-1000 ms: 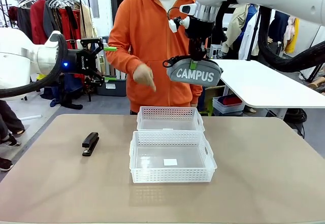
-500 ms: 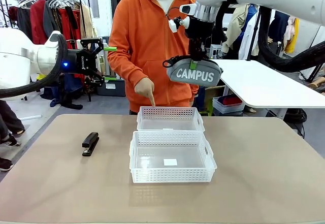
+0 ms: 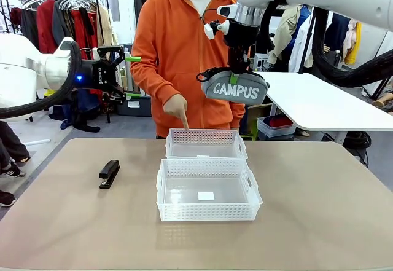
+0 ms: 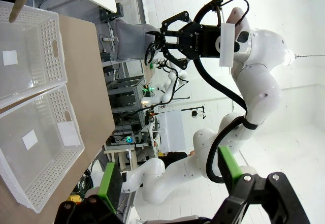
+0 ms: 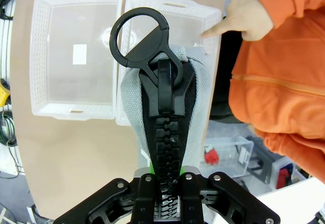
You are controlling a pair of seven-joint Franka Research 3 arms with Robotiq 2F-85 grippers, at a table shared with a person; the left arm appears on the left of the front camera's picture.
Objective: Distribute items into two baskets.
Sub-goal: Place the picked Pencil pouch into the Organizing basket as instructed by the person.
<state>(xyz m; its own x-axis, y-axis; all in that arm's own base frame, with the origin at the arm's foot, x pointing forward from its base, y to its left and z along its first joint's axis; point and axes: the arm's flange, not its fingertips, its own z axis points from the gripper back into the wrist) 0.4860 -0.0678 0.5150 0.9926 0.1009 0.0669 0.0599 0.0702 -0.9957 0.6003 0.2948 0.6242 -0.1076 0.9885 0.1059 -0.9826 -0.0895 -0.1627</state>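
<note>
Right pincer (image 3: 234,74) clamped on the grey "CAMPUS" zip pouch (image 3: 236,90), which hangs in the air above the far basket (image 3: 206,137). Left pincer (image 3: 126,75) is raised, jaws apart and empty. The black stapler (image 3: 110,174) lies on the bench (image 3: 319,209), left of the larger near basket (image 3: 209,212). A person's hand (image 3: 176,107) points at the far basket.

A person in an orange hoodie (image 3: 178,43) stands beyond the beige table (image 3: 319,222), clothes rack (image 3: 55,13) far left, white table (image 3: 319,102) far right.

White rounded arms (image 3: 24,68), thick black cables (image 3: 320,43), black hands (image 3: 126,75) with green pads (image 4: 110,179).
</note>
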